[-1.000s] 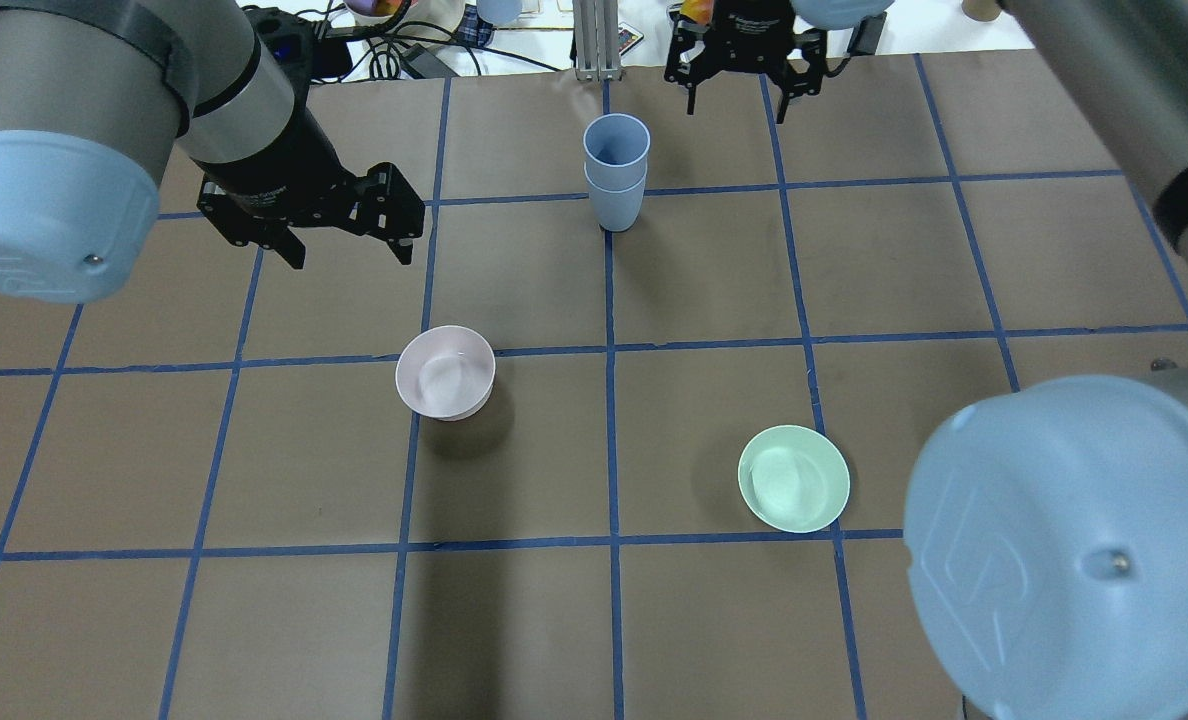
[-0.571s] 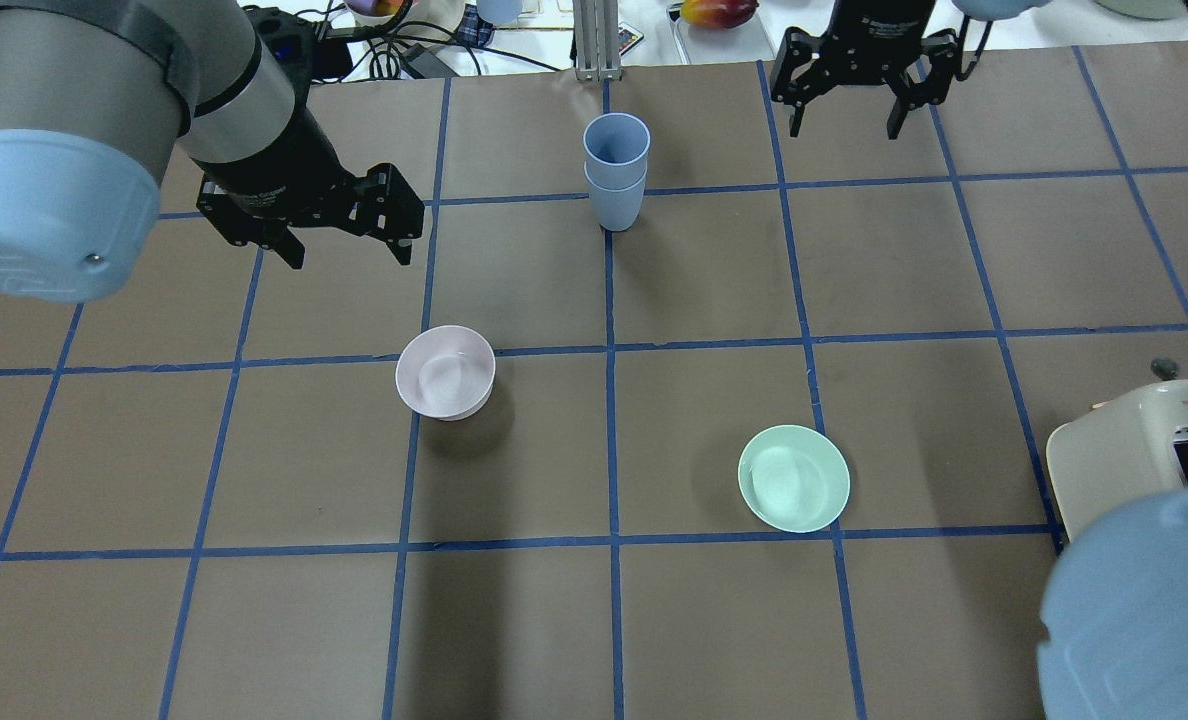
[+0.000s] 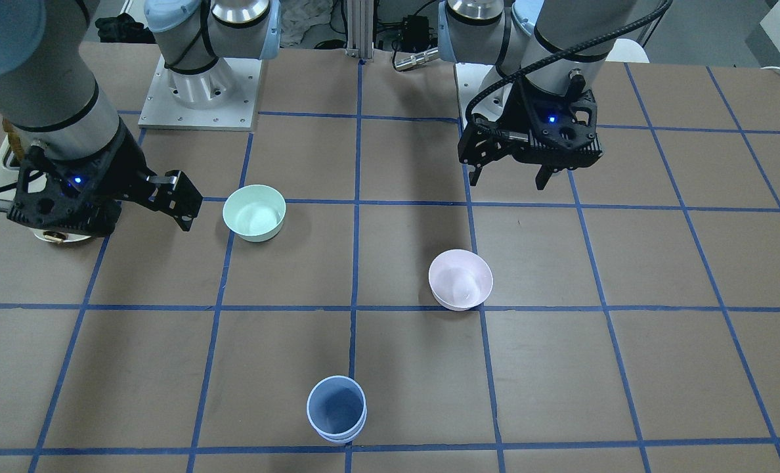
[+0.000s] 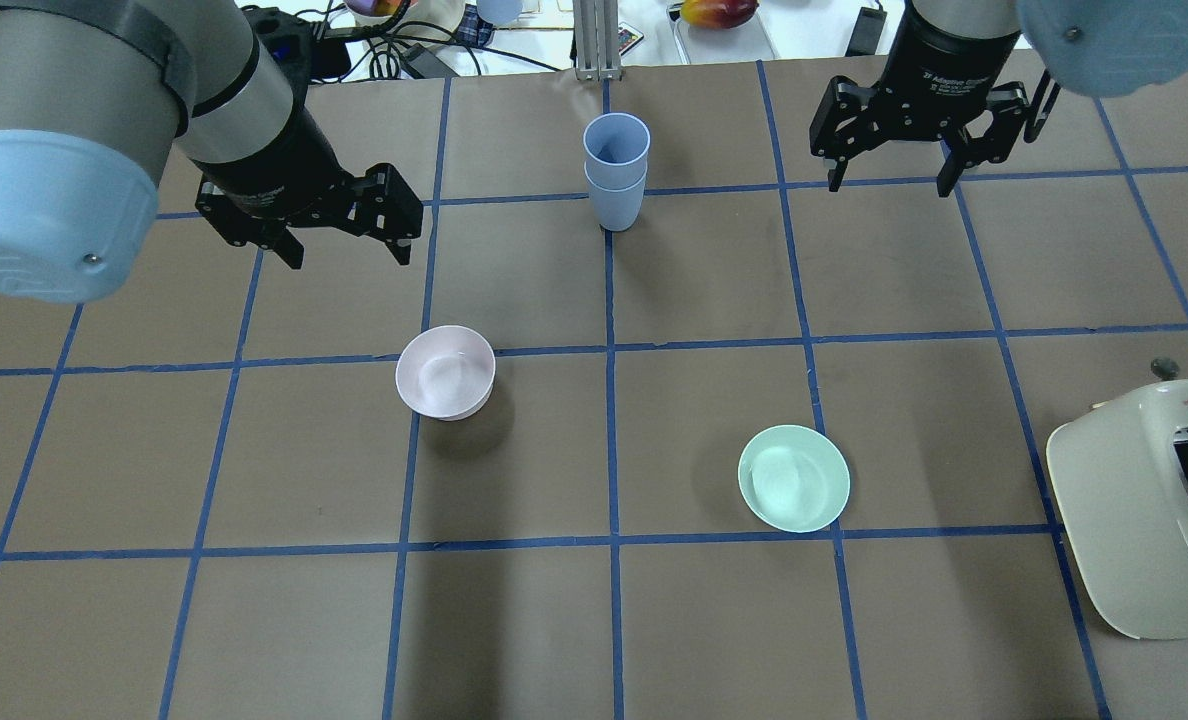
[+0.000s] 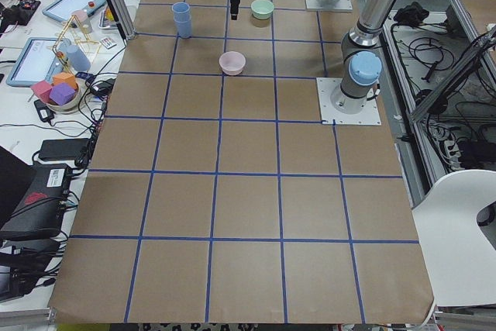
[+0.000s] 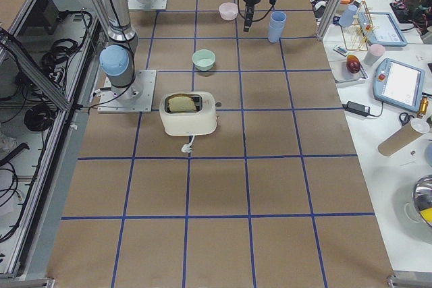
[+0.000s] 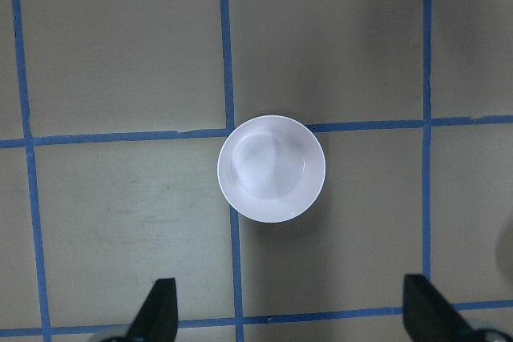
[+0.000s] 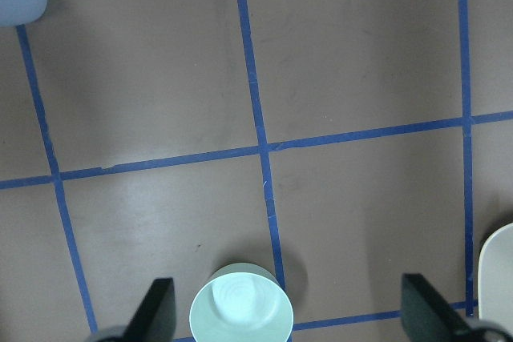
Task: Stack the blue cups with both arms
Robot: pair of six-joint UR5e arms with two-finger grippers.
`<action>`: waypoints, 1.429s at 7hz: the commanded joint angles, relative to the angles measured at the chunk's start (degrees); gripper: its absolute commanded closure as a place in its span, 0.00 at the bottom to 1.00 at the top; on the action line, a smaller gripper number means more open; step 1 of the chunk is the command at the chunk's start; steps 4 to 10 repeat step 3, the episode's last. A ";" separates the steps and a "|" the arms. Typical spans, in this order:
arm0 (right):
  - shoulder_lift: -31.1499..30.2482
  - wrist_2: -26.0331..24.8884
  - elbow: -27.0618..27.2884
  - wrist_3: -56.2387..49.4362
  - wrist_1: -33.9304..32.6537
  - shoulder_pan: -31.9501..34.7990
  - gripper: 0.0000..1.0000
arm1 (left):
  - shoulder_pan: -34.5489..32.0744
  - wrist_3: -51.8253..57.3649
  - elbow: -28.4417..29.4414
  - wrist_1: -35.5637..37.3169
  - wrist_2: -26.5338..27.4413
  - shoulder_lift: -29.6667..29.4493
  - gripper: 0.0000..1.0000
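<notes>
Blue cups (image 4: 615, 175) stand nested one inside the other, upright, on the far side of the table (image 4: 594, 620) from the robot. They sit on the centre tape line, right where it meets a cross line. No gripper touches them.

From where I stand, the brown tabletop with its blue tape grid fills most of the scene. The left arm (image 4: 104, 120) reaches out over the left half. The right arm (image 3: 42, 85) stretches over the right half, toward the far edge.

A cream toaster (image 4: 1144, 520) sits at the robot's right end of the table, near the robot's side.

The left gripper (image 4: 350, 255) hangs above the table, off to the left of the stack and well apart from it. Its jaws are spread wide with nothing between them. Its wrist camera looks straight down on the pink bowl (image 4: 445, 372). The right gripper (image 4: 890, 185) hangs above the table to the right of the stack, also well apart from it. Its jaws are likewise spread wide and empty.

The mint-green bowl (image 4: 793, 478) rests upright right of the centre line, nearer the robot. The pink bowl, also upright, sits left of the centre line, just beside a tape crossing, between the stack and the robot's side.
</notes>
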 commanded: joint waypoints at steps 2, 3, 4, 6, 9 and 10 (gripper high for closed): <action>-0.96 2.16 0.67 -0.35 0.04 -0.02 0.00 | -0.16 0.00 -0.06 -0.09 -0.01 -0.07 0.00; -0.96 2.33 0.67 -0.35 0.04 -0.10 0.00 | -0.16 0.00 0.02 -0.09 -0.01 -0.07 0.00; -0.96 2.33 0.67 -0.35 0.04 -0.10 0.00 | -0.16 0.00 0.02 -0.09 -0.01 -0.07 0.00; -0.96 2.33 0.67 -0.35 0.04 -0.10 0.00 | -0.16 0.00 0.02 -0.09 -0.01 -0.07 0.00; -0.96 2.33 0.67 -0.35 0.04 -0.10 0.00 | -0.16 0.00 0.02 -0.09 -0.01 -0.07 0.00; -0.96 2.33 0.67 -0.35 0.04 -0.10 0.00 | -0.16 0.00 0.02 -0.09 -0.01 -0.07 0.00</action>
